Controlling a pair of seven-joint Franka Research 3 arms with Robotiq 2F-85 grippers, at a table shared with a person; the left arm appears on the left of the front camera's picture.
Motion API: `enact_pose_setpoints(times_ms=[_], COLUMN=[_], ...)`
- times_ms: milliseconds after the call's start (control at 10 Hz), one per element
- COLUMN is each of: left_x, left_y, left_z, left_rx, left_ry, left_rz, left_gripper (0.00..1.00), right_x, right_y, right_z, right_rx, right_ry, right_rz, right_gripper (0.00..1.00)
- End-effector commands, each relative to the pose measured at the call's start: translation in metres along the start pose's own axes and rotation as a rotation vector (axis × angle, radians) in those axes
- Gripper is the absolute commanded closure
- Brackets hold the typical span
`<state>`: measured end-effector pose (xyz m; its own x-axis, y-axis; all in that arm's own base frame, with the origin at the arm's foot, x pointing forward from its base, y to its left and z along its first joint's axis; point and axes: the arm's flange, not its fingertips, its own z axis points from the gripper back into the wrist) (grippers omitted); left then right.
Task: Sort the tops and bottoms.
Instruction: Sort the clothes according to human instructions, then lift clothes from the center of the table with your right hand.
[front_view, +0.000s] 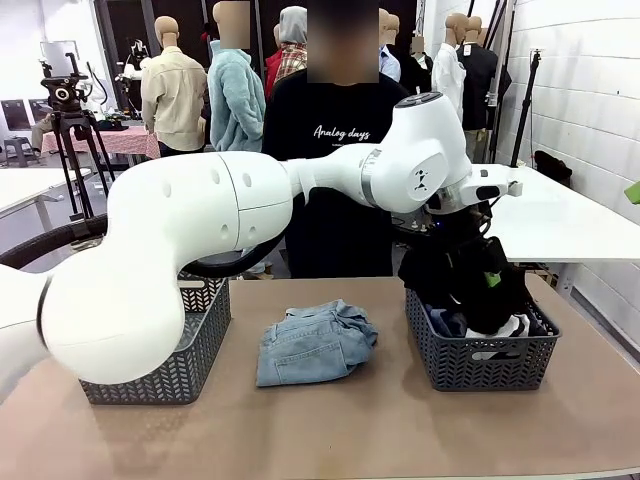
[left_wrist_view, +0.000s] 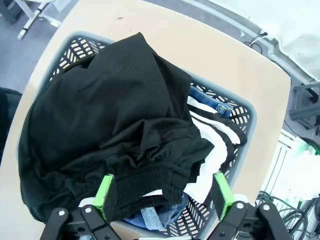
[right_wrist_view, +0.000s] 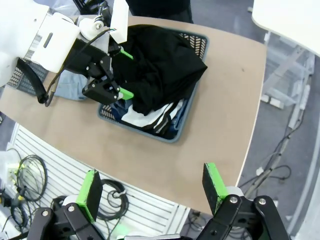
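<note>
Left basket (front_view: 170, 360): it stands at the left end of the surface (front_view: 330, 430), half hidden behind your left arm. You cannot tell what, if anything, lies in it.
Pale denim (front_view: 315, 342): one of the bottoms, folded loosely on the bare surface between the two baskets — well apart from both tools.
Left tool (left_wrist_view: 162, 194): released, fingers spread wide, poised above the right basket (left_wrist_view: 239, 116). The pads straddle the ribbed hem of the black top (left_wrist_view: 107, 125) but do not look closed on it.
Key relation: the black top lies straight ahead of the left tool and just beneath it. In the left wrist view its bunched hem runs crosswise from one pad to the other, so the opening probably spans the hem lengthwise, not across it.
Right basket contents: the black top is heaped over the rim. Beneath it show the white striped top (left_wrist_view: 215, 131) and slivers of dark denim (left_wrist_view: 212, 100).
Right tool (right_wrist_view: 150, 190): released and holding nothing — it hangs high, off past the surface's edge, looking down on the right basket from well away.
Nearer arm: the left, by a wide margin. Judged from this, any pick from the right basket is its job.
</note>
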<state>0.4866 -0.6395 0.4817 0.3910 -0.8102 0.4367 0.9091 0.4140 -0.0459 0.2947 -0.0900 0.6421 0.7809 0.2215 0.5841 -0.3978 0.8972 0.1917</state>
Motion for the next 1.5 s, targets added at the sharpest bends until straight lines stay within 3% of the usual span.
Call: enact_pose_setpoints(times_ms=[0, 1400], left_x=[0.0005, 0.0005], left_y=[-0.0004, -0.0004], left_z=[0.0013, 0.0013], left_rx=[0.009, 0.009], left_ry=[0.0, 0.0], left_rz=[-0.005, -0.005], left_gripper=[0.0, 0.0], right_x=[-0.0002, -0.0002], right_y=[0.0002, 0.0002], right_z=[-0.0003, -0.0003], right_rx=[0.003, 0.003], right_ry=[0.005, 0.005], right_rz=[0.008, 0.008], right_gripper=[0.0, 0.0])
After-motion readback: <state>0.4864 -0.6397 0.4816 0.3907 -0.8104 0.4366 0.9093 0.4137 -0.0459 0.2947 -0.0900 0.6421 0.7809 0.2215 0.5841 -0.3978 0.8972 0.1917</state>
